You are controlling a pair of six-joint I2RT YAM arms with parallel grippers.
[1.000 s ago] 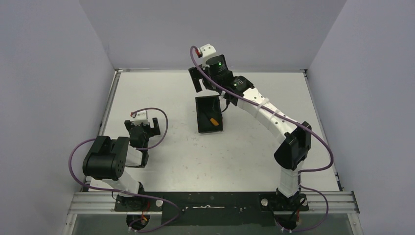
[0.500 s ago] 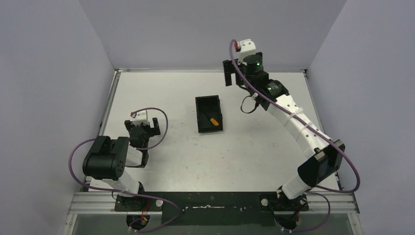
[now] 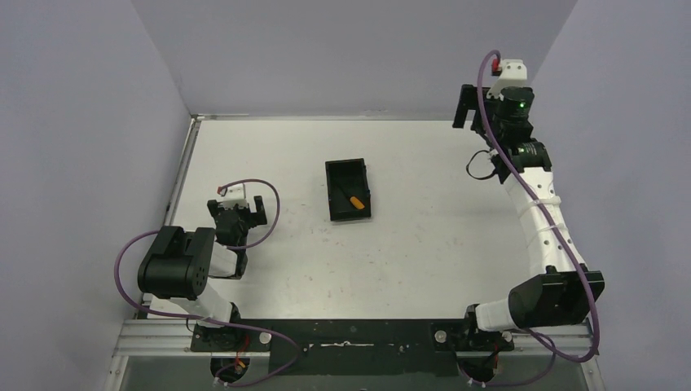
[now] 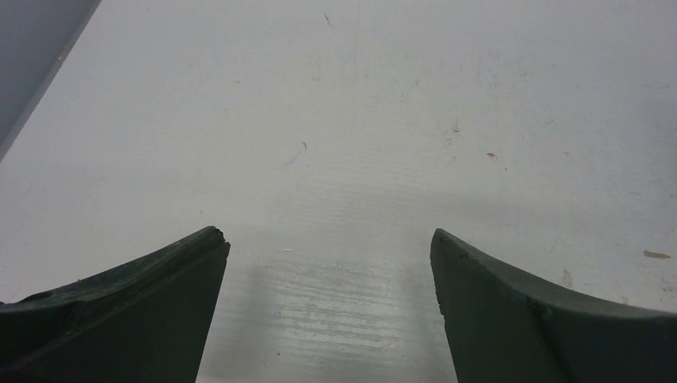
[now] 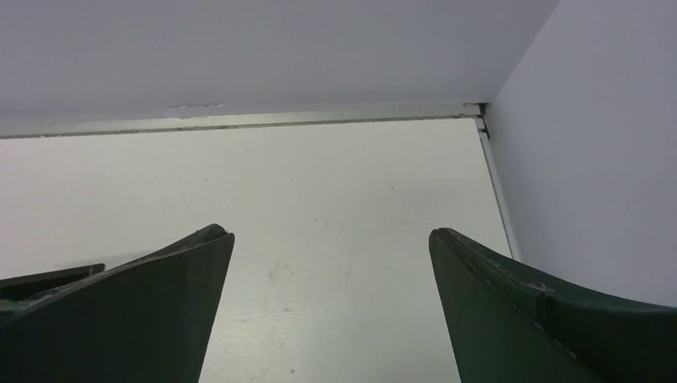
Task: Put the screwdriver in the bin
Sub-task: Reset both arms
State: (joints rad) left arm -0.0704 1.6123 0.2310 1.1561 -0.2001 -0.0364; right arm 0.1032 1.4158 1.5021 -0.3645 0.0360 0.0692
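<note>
White table [image 3: 407, 261], grey walls enclosing. I am seeing screwdriver [image 3: 349, 195] lying inside bin [image 3: 329, 191]. Right gripper [image 3: 466, 106] hanging well right of bin, jaws wide, empty. Left gripper [image 3: 238, 208] left of bin, open, empty. I am judging placement done; next move calling for parking arms only.

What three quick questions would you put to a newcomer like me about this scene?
1. True or false: the screwdriver lies inside the bin.
2. Where is the right hand? A: directly over the bin. B: near the far right corner of the table. C: closed around the screwdriver.
3. Fill in: the left hand holds nothing, and its fingers stand ____.

Key: 1 true. 2 B. 3 open.
</note>
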